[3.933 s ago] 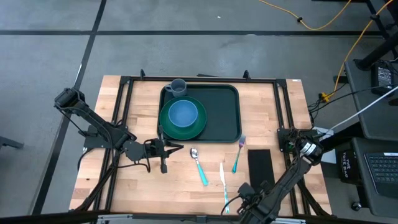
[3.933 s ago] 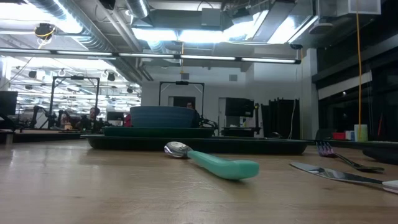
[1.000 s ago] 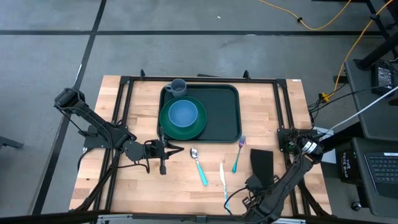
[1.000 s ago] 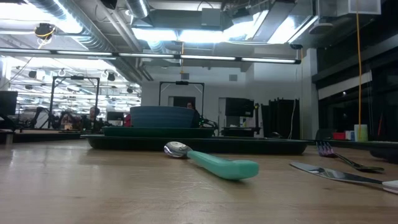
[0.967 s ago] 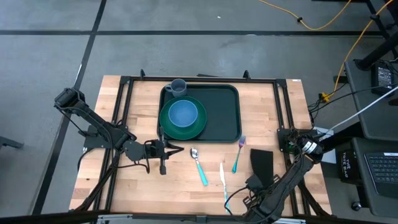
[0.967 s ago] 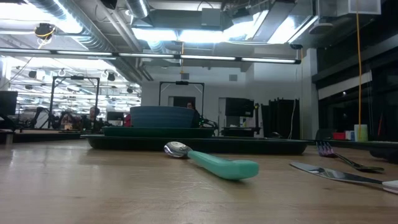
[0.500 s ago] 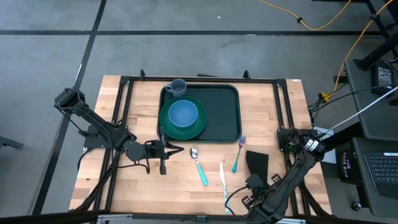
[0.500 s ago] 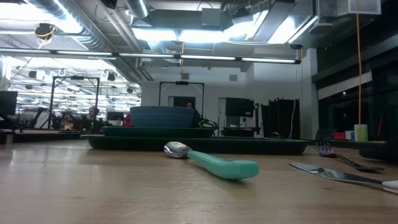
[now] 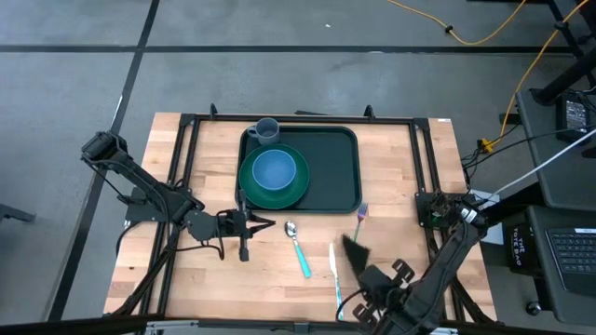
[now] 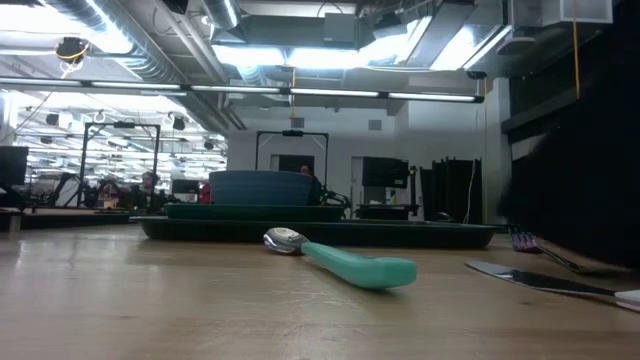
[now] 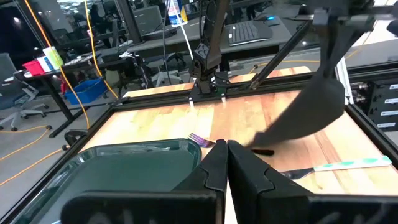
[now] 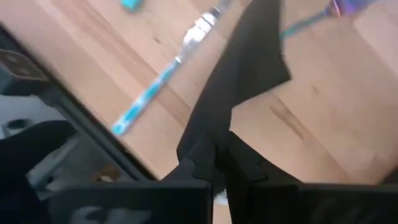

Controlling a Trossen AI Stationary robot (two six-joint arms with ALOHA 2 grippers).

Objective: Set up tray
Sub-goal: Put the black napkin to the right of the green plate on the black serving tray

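Note:
The dark green tray (image 9: pixel 326 172) lies at the table's far middle and carries a green plate (image 9: pixel 279 194) with a blue bowl (image 9: pixel 274 170) and a grey cup (image 9: pixel 266 130). On the wood near it lie a teal spoon (image 9: pixel 299 248), a knife (image 9: pixel 333 268) and a fork (image 9: pixel 359 223). My right gripper (image 9: pixel 366 275) is near the table's near edge, shut on a black napkin (image 9: pixel 354 249). My left gripper (image 9: pixel 268 221) is shut with nothing in it, just near of the tray's near left corner. My right gripper pinches an edge of the napkin (image 12: pixel 214 140) between its two fingers. In the left wrist view the napkin (image 11: pixel 311 109) hangs slack from the fingers above, slanting down over the table. Whether its lower end (image 11: pixel 268 138) touches the wood cannot be told.
Black frame rails (image 9: pixel 182 167) run along the table's left, right and far sides. The tray's right half (image 9: pixel 331 163) is bare. Bare wood lies to the right of the fork (image 9: pixel 400 233).
My right gripper has risen with the napkin. The napkin, which lay flat right of the fork with only its near edge raised, now hangs from the fingers and has swung over toward the knife and fork.

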